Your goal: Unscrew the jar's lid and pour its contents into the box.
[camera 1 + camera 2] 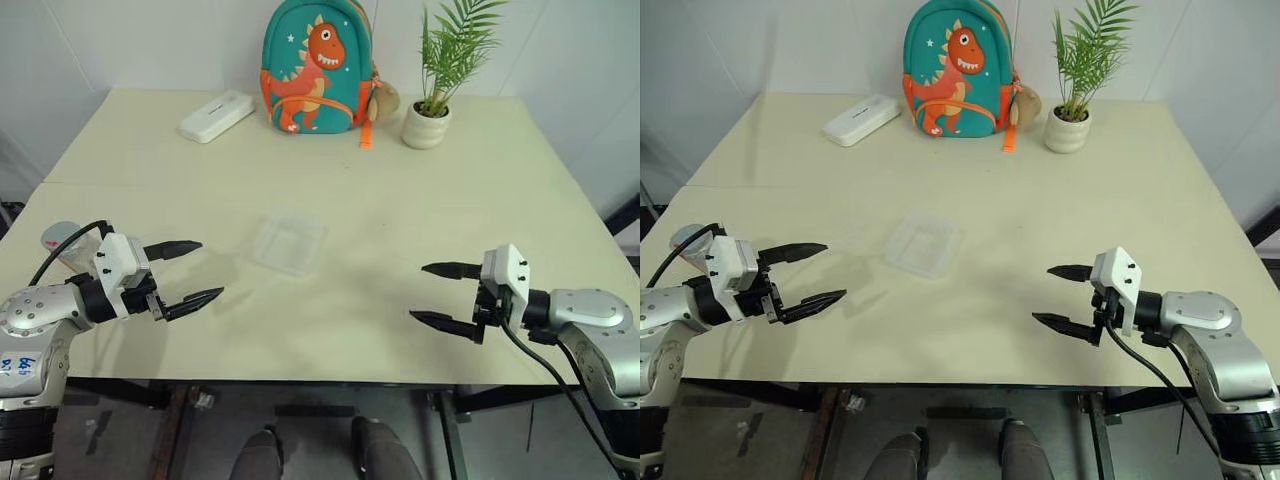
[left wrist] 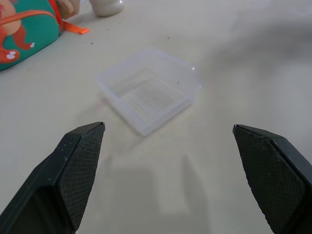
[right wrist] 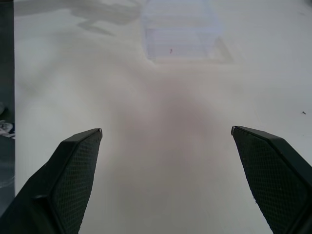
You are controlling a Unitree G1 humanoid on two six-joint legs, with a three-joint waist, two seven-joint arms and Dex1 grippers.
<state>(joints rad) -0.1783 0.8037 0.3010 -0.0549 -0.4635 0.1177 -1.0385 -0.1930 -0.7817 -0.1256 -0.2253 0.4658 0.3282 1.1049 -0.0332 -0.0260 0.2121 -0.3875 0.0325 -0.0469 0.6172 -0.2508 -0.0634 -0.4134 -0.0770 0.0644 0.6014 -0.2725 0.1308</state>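
Clear plastic box (image 1: 289, 243), unlabelled, between grippers.

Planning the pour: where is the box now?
The box sits mid-table in the head views, between the left gripper and right gripper, nearer the left.

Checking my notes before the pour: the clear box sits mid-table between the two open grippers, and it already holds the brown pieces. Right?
Not quite. The box is empty: the left wrist view shows only its clear bottom, no brown pieces. The rest holds: it sits mid-table between the left gripper and right gripper, both open.
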